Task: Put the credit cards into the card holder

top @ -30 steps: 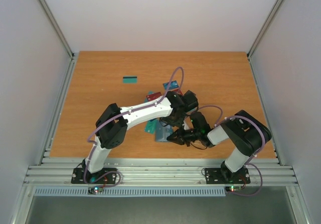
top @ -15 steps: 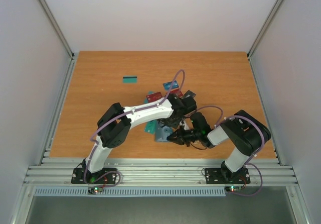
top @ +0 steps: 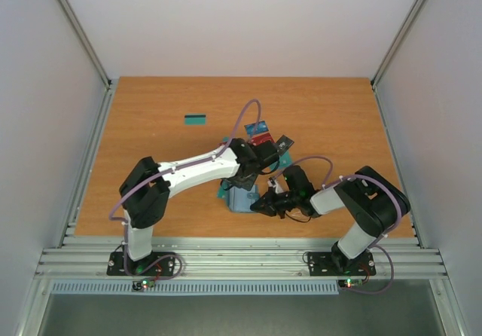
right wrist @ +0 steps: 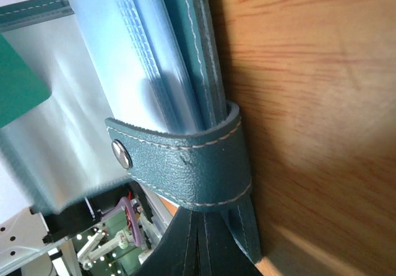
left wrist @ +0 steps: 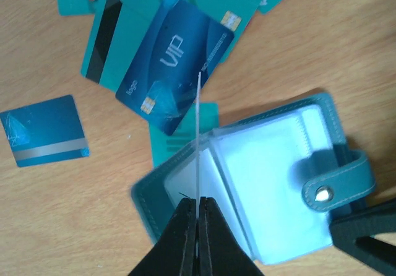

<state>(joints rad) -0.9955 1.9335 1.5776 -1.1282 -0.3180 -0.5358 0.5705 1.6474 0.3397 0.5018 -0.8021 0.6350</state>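
The card holder (left wrist: 272,183) lies open on the table, its clear blue-white pockets facing up and its snap strap (right wrist: 185,164) off to one side. My left gripper (left wrist: 198,200) is shut on a thin card (left wrist: 198,133), seen edge-on, standing just above the holder's left pockets. My right gripper (right wrist: 199,226) is shut on the holder's teal cover edge (right wrist: 204,72) just below the strap. In the top view the holder (top: 239,200) lies between the left gripper (top: 242,185) and the right gripper (top: 262,204). Loose credit cards (left wrist: 176,65) lie beyond the holder.
A teal card with a grey stripe (left wrist: 43,130) lies alone left of the pile. Another teal card (top: 196,119) sits far back on the left. Red and dark cards (top: 265,138) lie behind the left wrist. White walls and rails surround the wooden table (top: 339,125).
My left arm has swung left, bringing its card over the card holder. The right arm and the holder have stayed put.
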